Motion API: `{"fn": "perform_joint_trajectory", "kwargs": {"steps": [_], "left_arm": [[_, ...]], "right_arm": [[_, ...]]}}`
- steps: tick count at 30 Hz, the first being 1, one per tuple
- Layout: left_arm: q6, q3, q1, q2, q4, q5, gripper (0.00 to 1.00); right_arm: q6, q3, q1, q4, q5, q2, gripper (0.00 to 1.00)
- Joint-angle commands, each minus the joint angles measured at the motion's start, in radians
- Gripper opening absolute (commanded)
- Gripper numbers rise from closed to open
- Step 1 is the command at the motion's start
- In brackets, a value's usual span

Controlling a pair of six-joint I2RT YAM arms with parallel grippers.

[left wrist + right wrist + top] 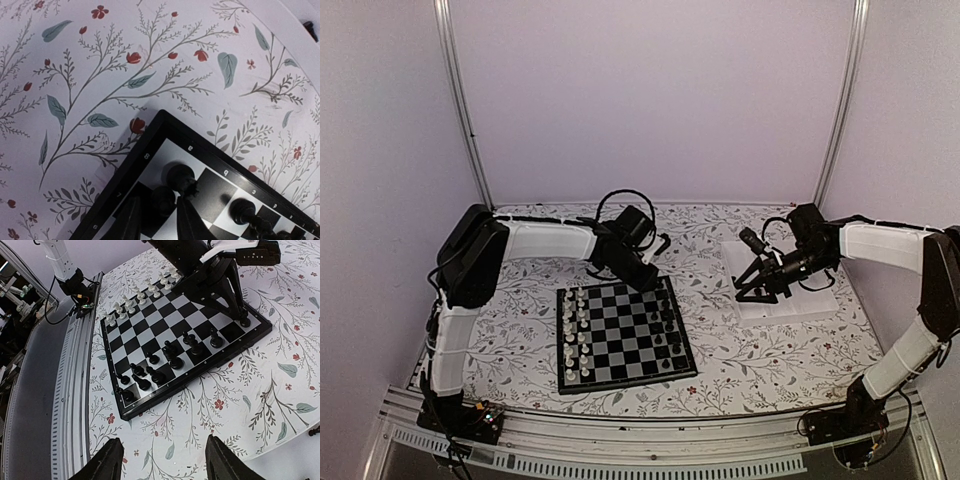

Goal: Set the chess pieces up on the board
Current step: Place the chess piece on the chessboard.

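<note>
Most chess pieces [172, 360] are placed on the board [630, 383], some loosely; a few are left off it. At its corner, one is straddled by the left gripper [158, 202], jaws narrowly parted; the right gripper [165, 440] is held wide and empty beside it.

Top camera sat high, back beyond the board's [625, 335] near edge, looking down and forward, the board small and central. Left wrist view hung very close over the board's [165, 124] far right corner, facing down. Right wrist view looked leftward from off the board's [165, 320] right side, farther back. All three shared that corner.
</note>
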Motion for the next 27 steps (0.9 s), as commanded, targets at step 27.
{"fn": "perform_joint_trajectory", "kwargs": {"steps": [27], "left_arm": [[0.003,-0.056,0.034,-0.033,0.024,-0.021,0.14]], "right_arm": [[-0.029,0.039,-0.004,-0.033,-0.037,0.033,0.59]]}}
